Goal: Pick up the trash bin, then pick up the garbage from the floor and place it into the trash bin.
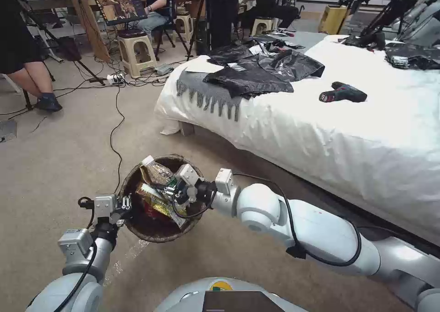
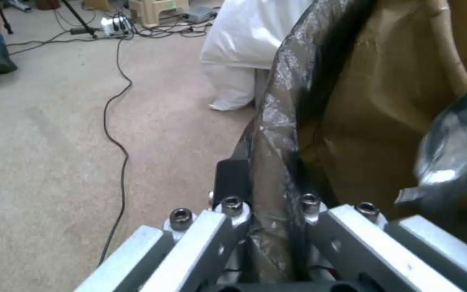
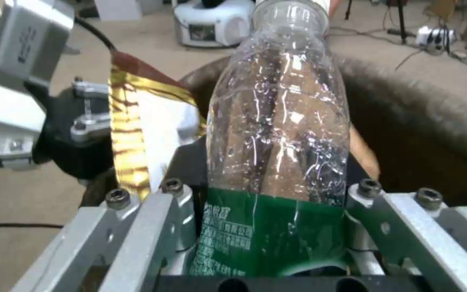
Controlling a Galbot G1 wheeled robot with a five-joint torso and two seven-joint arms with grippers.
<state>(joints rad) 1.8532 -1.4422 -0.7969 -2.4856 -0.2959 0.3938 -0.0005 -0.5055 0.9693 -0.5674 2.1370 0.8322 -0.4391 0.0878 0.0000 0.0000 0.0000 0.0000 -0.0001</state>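
My left gripper (image 1: 123,207) has its jaws closed on the bagged rim of the trash bin (image 1: 151,232), holding it off the floor. My right gripper (image 1: 170,192) clamps a clear plastic bottle (image 3: 279,117) over the bin's mouth, so it can drop among the snack wrappers (image 1: 158,204).

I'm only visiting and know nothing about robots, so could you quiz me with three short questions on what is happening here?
1. True or false: the left gripper is clamped on the rim of the round bin lined with a crinkled dark brown bag.
2. What does the right gripper hold? A) clear plastic bottle with a green label B) black drill C) grey scarf
3. Fill in: the bottle is held over the ___.

Key: 1 true; 2 A; 3 bin
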